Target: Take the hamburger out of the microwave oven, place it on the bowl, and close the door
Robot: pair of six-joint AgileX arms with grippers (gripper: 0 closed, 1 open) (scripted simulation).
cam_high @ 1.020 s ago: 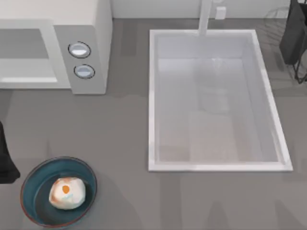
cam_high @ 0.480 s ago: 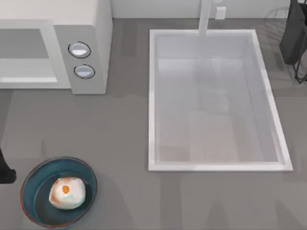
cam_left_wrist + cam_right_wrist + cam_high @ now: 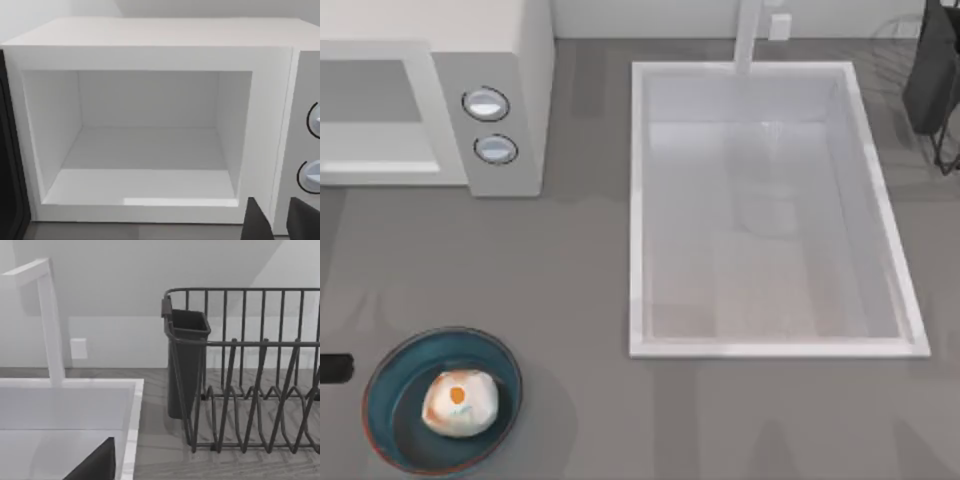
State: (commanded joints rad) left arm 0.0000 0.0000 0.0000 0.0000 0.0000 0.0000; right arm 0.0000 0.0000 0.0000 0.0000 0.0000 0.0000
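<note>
Near the worktop's front left corner, the hamburger [image 3: 460, 403] sits in the bowl [image 3: 395, 385], soft and light, best left alone. The left tool [image 3: 280, 220] hovers before the microwave oven [image 3: 520, 60], its dark fingers slightly parted with nothing between them. The cavity [image 3: 145, 150] is empty. The door [image 3: 10, 165] is stiff and hinged, probably best pushed at its free edge; it's cut off at the frame, so its full swing is unclear. Far right, the right tool [image 3: 92, 465] shows one dark sliver by the sink [image 3: 638, 200]; its opening I cannot tell.
</note>
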